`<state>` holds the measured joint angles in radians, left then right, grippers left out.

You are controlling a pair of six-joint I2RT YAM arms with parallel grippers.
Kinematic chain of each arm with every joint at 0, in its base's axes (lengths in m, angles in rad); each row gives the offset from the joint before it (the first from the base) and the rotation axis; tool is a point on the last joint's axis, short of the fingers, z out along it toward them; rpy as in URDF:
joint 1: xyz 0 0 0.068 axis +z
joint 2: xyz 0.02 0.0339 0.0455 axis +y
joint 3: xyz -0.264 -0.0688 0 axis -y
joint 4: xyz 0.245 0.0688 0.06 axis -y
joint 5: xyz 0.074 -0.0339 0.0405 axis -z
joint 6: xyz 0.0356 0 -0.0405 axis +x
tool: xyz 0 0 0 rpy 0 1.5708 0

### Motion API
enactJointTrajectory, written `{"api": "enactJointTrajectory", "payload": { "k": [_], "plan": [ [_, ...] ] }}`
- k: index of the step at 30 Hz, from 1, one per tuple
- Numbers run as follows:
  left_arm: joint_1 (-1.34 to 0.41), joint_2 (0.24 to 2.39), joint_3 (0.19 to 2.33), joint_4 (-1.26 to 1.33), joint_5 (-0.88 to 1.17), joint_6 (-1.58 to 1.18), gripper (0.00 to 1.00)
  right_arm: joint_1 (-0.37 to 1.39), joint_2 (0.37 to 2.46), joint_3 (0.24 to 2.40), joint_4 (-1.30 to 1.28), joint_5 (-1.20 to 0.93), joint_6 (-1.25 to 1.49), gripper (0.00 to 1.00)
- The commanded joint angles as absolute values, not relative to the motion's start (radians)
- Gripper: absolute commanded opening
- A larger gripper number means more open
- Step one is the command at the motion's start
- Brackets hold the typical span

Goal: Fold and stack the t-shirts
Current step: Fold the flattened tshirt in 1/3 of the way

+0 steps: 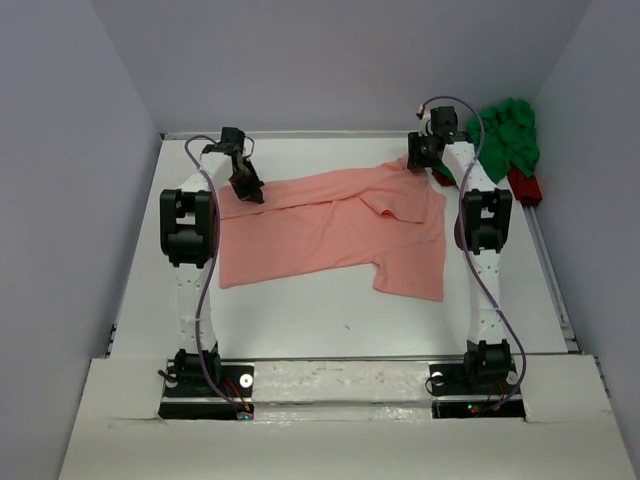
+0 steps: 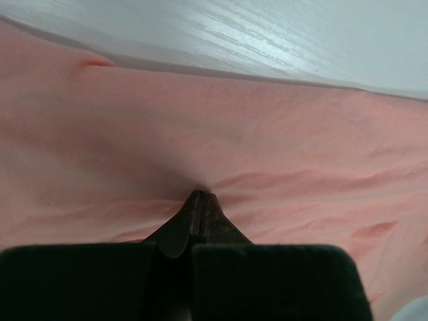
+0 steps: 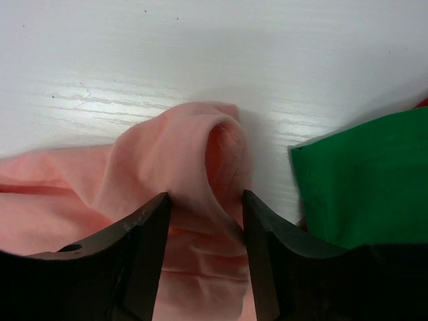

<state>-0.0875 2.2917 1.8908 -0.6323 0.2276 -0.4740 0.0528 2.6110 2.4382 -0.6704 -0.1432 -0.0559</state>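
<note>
The salmon pink t-shirt lies spread across the middle of the white table, with its right part doubled over. My left gripper is at the shirt's far left corner. In the left wrist view it is shut, and creases in the pink cloth run into its tip. My right gripper is at the shirt's far right corner. It is open, with a raised fold of pink cloth between its fingers. The bright green t-shirt is bunched at the far right corner, just right of that gripper.
A red object lies under the green heap by the table's right rail. Grey walls close in the far, left and right sides. Both arm bases stand at the near edge.
</note>
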Motion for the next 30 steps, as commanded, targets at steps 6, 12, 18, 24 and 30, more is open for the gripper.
{"api": "enactJointTrajectory", "payload": {
  "k": [6, 12, 18, 24, 30],
  "plan": [
    [-0.124, 2.293, 1.876, -0.657, 0.212, -0.459, 0.0, 0.054, 2.611, 2.48, -0.581, -0.127, -0.08, 0.55],
    [-0.14, 2.322, 1.873, -0.696, 0.186, -0.494, 0.0, 0.054, 2.592, 2.482, -0.575, -0.04, -0.09, 0.62],
    [-0.143, 2.329, 1.856, -0.706, 0.183, -0.511, 0.0, 0.044, 2.565, 2.476, -0.549, -0.005, -0.112, 0.63],
    [-0.147, 2.319, 1.839, -0.696, 0.178, -0.508, 0.0, 0.044, 2.554, 2.464, -0.496, -0.02, -0.094, 0.56],
    [-0.164, 2.333, 1.845, -0.698, 0.173, -0.497, 0.0, 0.044, 2.548, 2.427, -0.419, -0.046, -0.064, 0.26]
  ]
}}
